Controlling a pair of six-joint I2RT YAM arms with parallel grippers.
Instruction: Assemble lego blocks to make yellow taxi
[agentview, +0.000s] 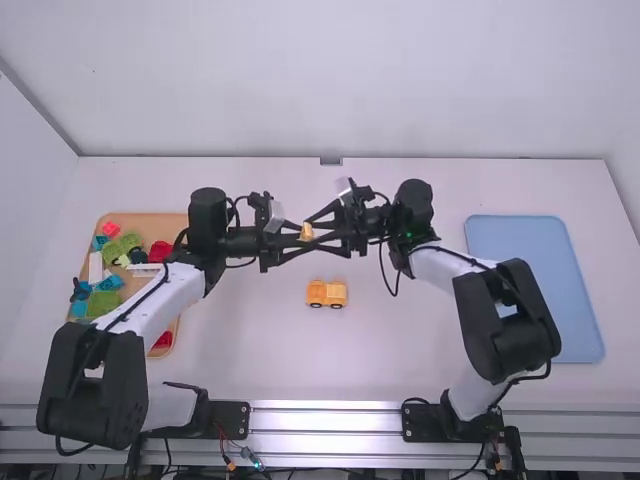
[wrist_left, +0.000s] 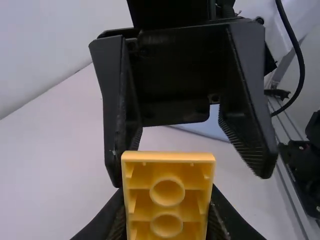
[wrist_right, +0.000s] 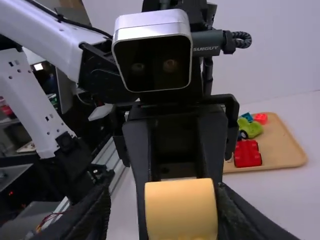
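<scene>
A small yellow car (agentview: 326, 293) is seen standing on the bench (agentview: 260, 360); two dark wheels are shown on its near side, while its far side is hidden. Above the bench and just beyond the car in the high view, a yellow block (agentview: 306, 231) is held by the left gripper (agentview: 302, 236), whose fingers are clamped on it. The right gripper (agentview: 313, 233) is placed around the same block with its fingers spread apart; whether one of them touches the block cannot be told. In the high view the block is partly covered by the dark fingers, and its outline is hard to make out. In the left wrist view two round openings are shown in it, and its lower end is cut off by the view's edge. Well to the left of the car, a wooden tray (agentview: 150, 225) is partly hidden by the left arm; red, green, blue and white blocks (agentview: 129, 241) are held in it, several of them too overlapped to be told apart. Well to the right of the car, a blue tray (agentview: 520, 250) is partly covered by the right arm.
</scene>
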